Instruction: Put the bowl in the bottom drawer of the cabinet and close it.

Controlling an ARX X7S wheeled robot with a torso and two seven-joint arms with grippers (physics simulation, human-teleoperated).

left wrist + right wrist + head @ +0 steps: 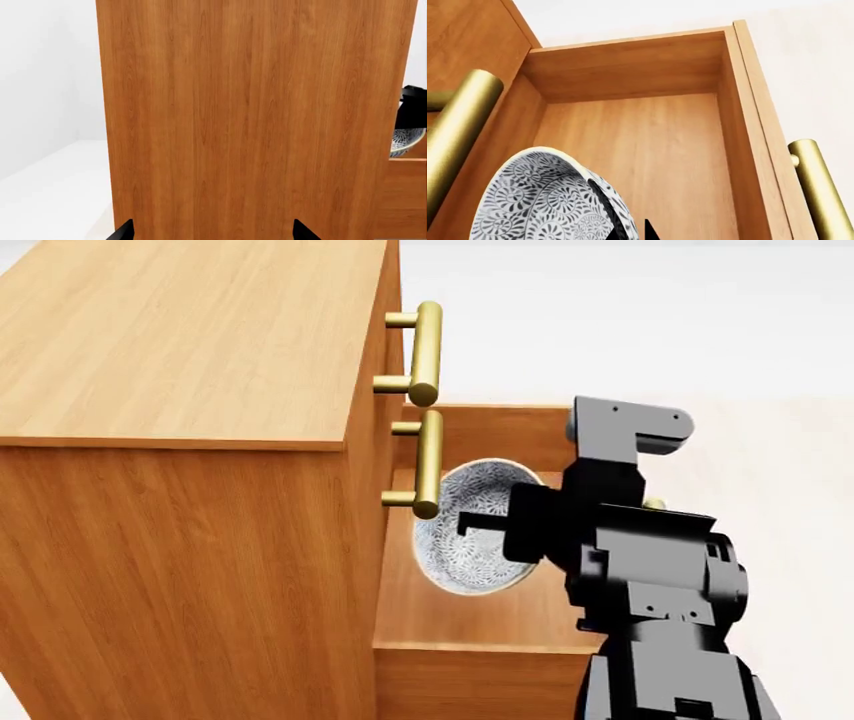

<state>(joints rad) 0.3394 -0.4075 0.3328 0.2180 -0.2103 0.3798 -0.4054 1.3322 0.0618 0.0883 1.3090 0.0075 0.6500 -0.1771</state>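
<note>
The honey-brown cabinet (187, 340) fills the left of the head view, and its bottom drawer (507, 435) stands pulled out. The blue-grey patterned bowl (467, 530) hangs tilted on edge over the drawer's inside. My right gripper (501, 525) is shut on its rim. In the right wrist view one finger lies inside the bowl (540, 200) and one outside, with the right gripper (629, 227) above the drawer floor (647, 145). My left gripper (215, 231) is open and holds nothing, facing the cabinet's side wall (247, 115). The bowl (407, 140) peeks past that wall.
Brass bar handles of the two upper drawers (424, 350) (427, 465) jut out just left of the bowl. The bottom drawer's own handle (817, 190) runs along its front. Pale floor (694, 330) surrounds the cabinet.
</note>
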